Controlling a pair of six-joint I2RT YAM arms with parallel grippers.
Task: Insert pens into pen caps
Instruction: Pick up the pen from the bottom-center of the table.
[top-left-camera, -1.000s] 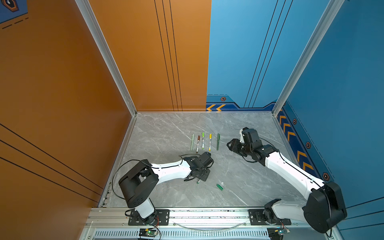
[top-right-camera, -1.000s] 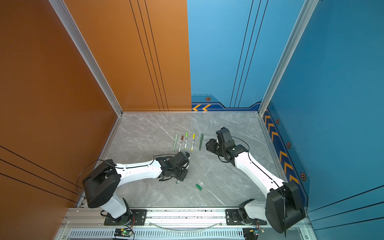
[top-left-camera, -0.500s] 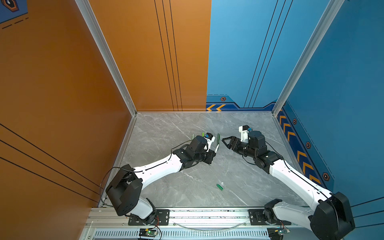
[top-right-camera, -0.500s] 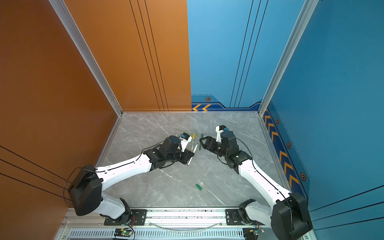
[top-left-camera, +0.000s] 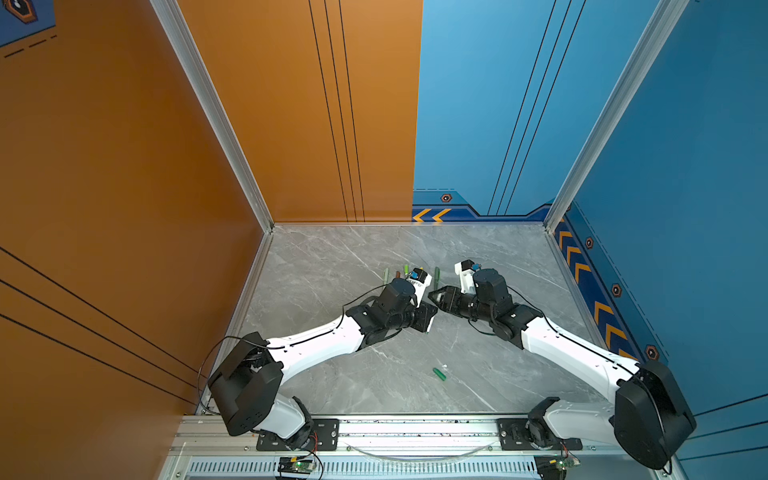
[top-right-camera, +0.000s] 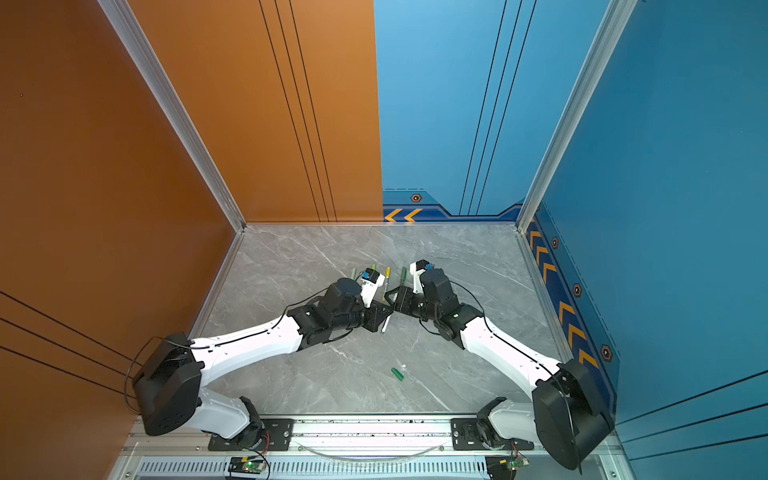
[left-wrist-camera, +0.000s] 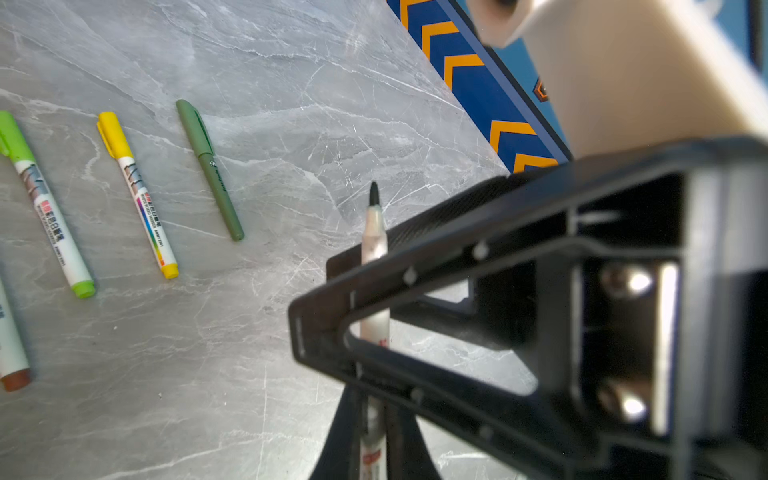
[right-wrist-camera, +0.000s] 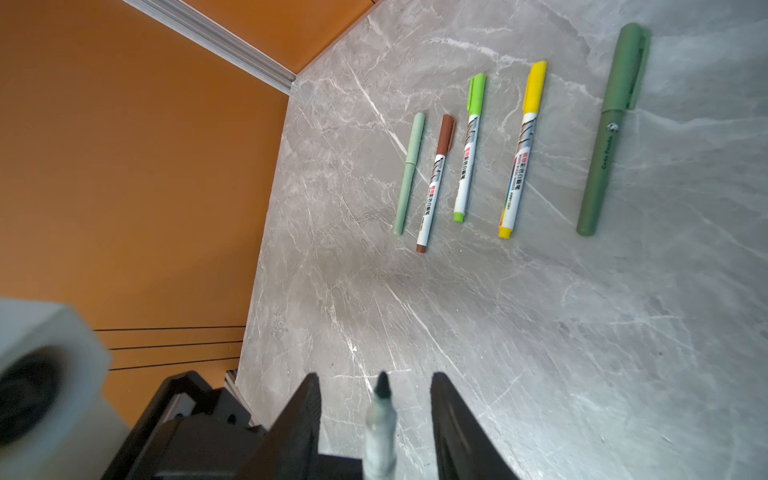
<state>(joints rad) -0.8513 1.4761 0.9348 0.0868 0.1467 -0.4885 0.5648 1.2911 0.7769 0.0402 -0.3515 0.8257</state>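
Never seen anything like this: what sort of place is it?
Probably a robot test booth: orange wall and blue wall around a grey table, two robot arms on a front rail, pens lined up.

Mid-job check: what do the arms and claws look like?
Left arm and right arm: white links, black joint housings, thin black cables looping alongside. Left claw and right claw: black, with triangular open-frame fingers. A white camera mount sits on each wrist.
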